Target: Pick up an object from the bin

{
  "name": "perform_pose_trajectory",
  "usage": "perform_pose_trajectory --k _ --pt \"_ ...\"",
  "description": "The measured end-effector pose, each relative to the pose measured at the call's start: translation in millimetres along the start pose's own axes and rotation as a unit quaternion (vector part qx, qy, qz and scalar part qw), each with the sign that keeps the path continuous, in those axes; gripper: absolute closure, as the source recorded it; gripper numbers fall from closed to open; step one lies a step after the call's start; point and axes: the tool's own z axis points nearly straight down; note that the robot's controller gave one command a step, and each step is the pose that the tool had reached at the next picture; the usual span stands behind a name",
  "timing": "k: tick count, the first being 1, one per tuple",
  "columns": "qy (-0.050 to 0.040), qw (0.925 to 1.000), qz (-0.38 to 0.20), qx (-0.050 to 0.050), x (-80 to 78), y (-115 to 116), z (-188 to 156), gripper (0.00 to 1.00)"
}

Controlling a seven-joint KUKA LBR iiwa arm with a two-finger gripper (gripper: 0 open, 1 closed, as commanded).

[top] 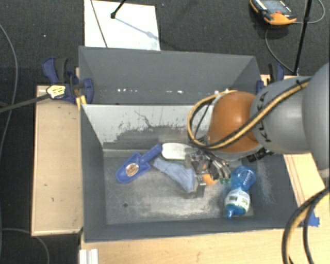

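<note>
**Pincer down at the blue cloth**

Pincer (pixel 198 178) sits low in the middle of the bin (pixel 93 170), right at the edge of a pale blue cloth (pixel 172 170). Honestly can't tell if it's apart or together. White lump (pixel 174 151) just behind it, bottle (pixel 238 193) near its right, blue tool (pixel 135 166) off left.

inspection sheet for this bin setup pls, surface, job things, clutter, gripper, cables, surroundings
surface: grey bin floor, scuffed and scratched
job's things: blue cloth-like piece mid-bin, under the gripper; white object behind it
clutter: blue scoop-shaped tool at left; blue bottle at right
gripper: gripper low over the cloth-like piece's right end
cables: yellow-black cable looped beside the arm's orange cover
surroundings: orange device on dark floor beyond the bin
</note>
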Motion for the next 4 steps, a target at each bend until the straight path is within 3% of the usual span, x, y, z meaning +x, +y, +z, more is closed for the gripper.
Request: perform_pose_trajectory --k 1,2,3,4 --pt "-0.0016 0.9913 -0.132 0.000 -23.7 20 8 1.00" --pt "-0.0016 0.9913 -0.131 0.000 -23.7 20 8 1.00" --pt "0.0006 0.9907 -0.136 -0.001 -29.1 19 -44 1.00" --pt "-0.0051 0.9895 -0.145 0.000 -25.6 35 -74 1.00"
